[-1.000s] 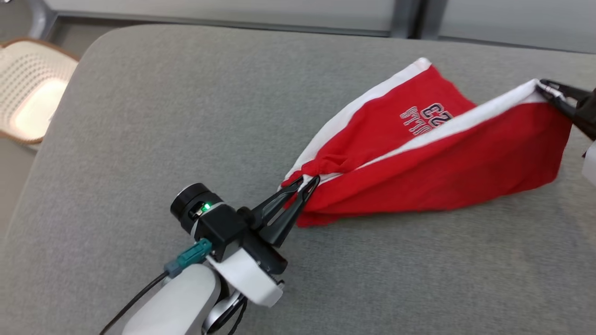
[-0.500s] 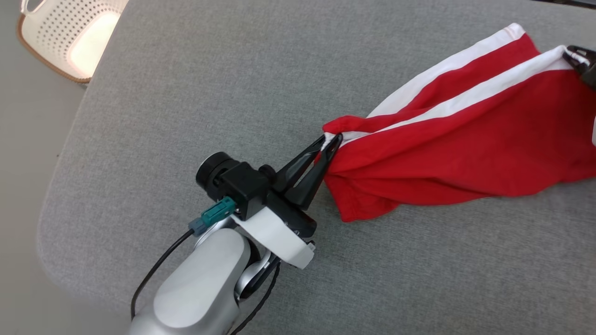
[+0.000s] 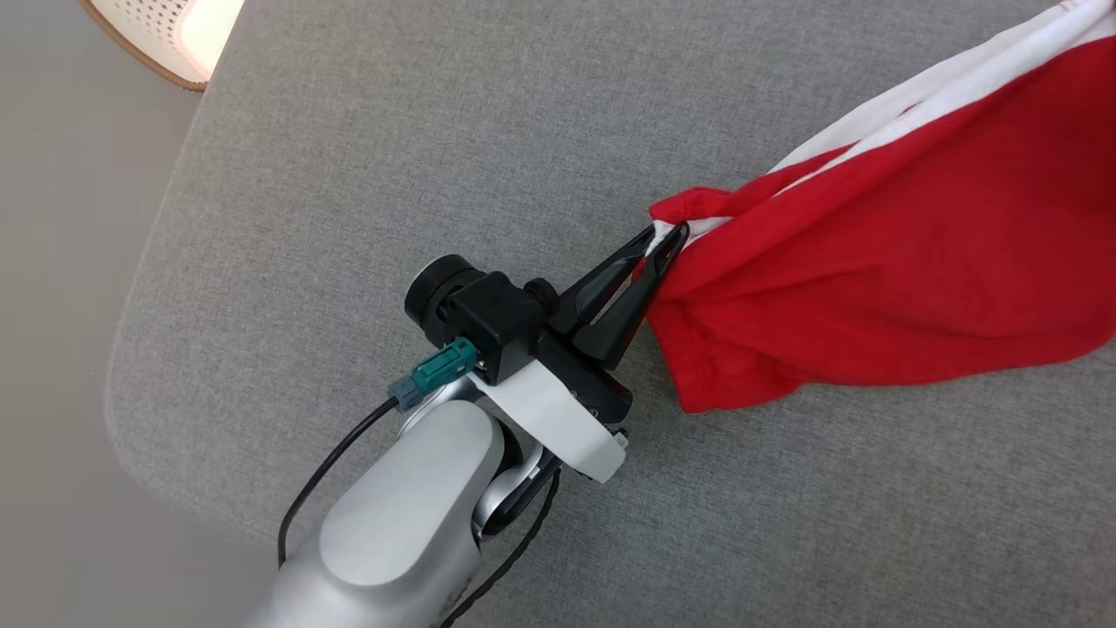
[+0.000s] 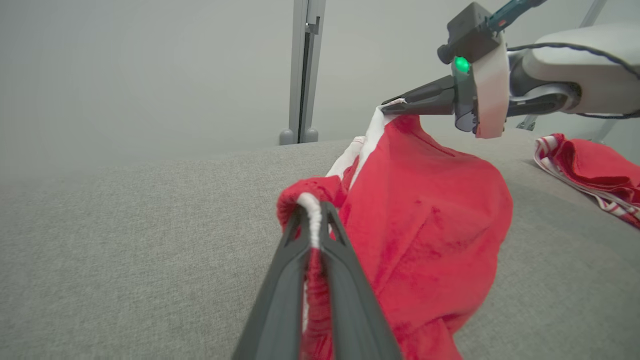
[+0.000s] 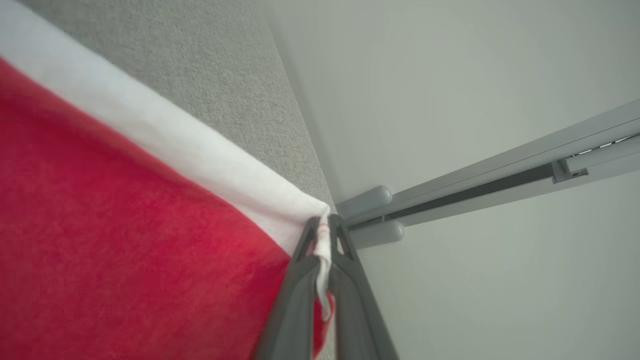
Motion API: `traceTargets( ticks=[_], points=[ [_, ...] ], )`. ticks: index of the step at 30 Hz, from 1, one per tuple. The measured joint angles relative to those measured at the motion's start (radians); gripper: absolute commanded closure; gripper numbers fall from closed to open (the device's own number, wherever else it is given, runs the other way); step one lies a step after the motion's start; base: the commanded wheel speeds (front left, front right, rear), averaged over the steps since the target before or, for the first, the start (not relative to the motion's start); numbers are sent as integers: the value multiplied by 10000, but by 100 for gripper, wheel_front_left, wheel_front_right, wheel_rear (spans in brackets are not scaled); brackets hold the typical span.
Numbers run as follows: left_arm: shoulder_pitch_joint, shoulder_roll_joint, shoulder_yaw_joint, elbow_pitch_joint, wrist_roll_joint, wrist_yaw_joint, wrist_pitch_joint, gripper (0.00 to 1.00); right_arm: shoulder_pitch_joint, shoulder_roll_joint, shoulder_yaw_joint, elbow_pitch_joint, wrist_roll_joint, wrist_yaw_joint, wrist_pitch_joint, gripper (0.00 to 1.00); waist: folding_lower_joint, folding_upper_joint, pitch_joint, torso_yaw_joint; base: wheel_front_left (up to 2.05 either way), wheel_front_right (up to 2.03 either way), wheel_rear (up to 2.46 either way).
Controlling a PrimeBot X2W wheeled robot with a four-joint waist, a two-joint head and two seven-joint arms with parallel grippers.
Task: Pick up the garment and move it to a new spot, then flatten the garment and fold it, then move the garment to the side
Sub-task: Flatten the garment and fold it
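left gripper (image 3: 664, 240) clamped on the red garment (image 3: 872, 262) at its bunched, white-edged corner; right gripper (image 5: 325, 225) pinched tight on the far white-banded corner.

Two-corner hold pulls the top edge taut between the arms so the cloth hangs as a sheet, likely for carrying it over and laying it flat. It's lifted over the grey padded table (image 3: 392, 131), lower hem drooping to about surface level; can't tell if it touches. Room: bare table ahead and left of the left gripper, but the rounded corner and left edge are near, with a white perforated basket (image 3: 166, 26) off past them. A spare red cloth (image 4: 590, 165) lies on the table beyond the right gripper; stay clear of it when setting down.
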Motion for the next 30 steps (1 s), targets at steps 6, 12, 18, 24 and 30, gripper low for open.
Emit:
traceTargets(
  ticks=[6,12,18,24,30],
  points=[
    [-78,-48,-100,196,-211,-2,-2,100,-189,111,-4,510,234,0,-94,100,0,0,184,150,0,0,0],
    [-183,-65,-27,679,-244,-2,-13,0,-237,324,2,874,163,0,-311,0,0,0,193,93,0,0,0],
    [-142,-67,677,786,-65,-2,-13,0,-286,639,6,1555,690,0,-1055,0,0,0,-37,-156,0,0,0],
    [304,-63,1720,756,255,-2,-13,0,127,1383,-1085,2907,1720,0,-2556,0,0,0,-572,-528,0,0,0],
    [941,19,3313,303,487,-2,-13,0,1554,2550,-2368,3795,2186,0,-3889,0,0,0,-1337,-1078,0,0,0]
  ],
)
